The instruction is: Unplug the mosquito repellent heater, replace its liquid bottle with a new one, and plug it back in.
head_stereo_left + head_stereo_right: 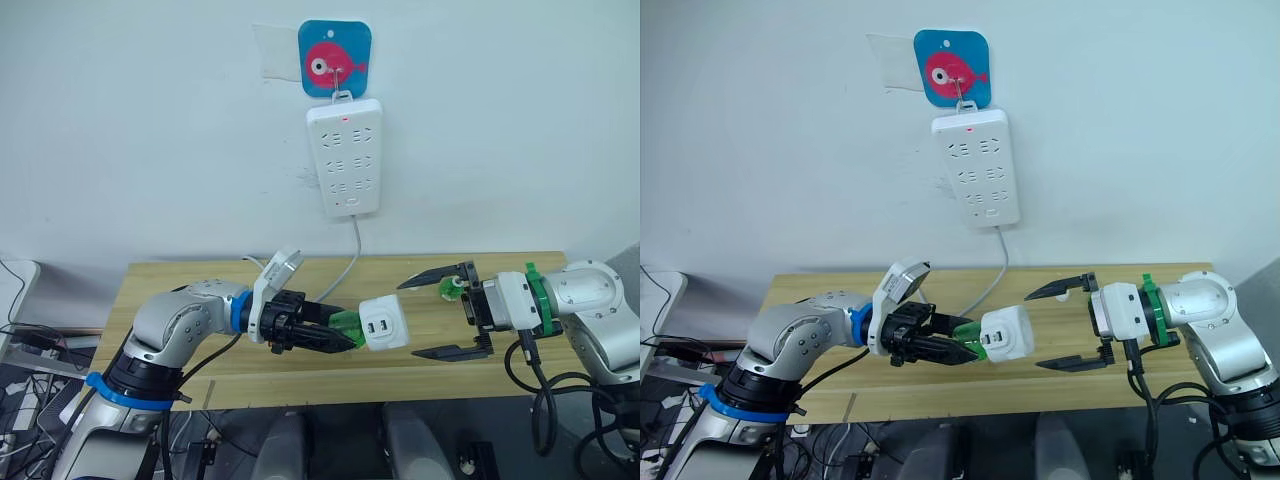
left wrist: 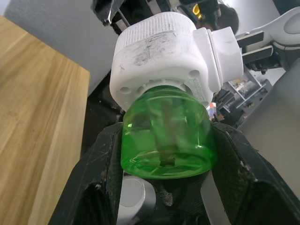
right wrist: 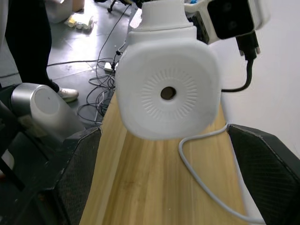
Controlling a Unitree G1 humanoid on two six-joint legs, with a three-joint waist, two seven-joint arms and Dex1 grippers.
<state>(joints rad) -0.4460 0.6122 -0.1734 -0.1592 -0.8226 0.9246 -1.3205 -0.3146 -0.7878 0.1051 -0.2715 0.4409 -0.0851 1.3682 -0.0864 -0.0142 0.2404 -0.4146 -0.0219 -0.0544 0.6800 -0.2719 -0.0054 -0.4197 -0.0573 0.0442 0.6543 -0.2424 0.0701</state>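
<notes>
Wall: a plain white wall [image 1: 150, 130] is filling the far side.
Wall fittings: a blue square hook plate [image 1: 335, 58] with a pink fish is hanging a white power strip [image 1: 344, 157]; its white cable [image 1: 352, 255] is trailing down to the table.
Table: a light wooden table [image 1: 200, 275] is standing against the wall.
Floor: grey floor [image 3: 89, 51] with loose cables is lying below.

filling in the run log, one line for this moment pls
heater: unplugged, held over table | left tool: shut on green bottle | right tool: open, facing heater top | power strip: on wall
</notes>
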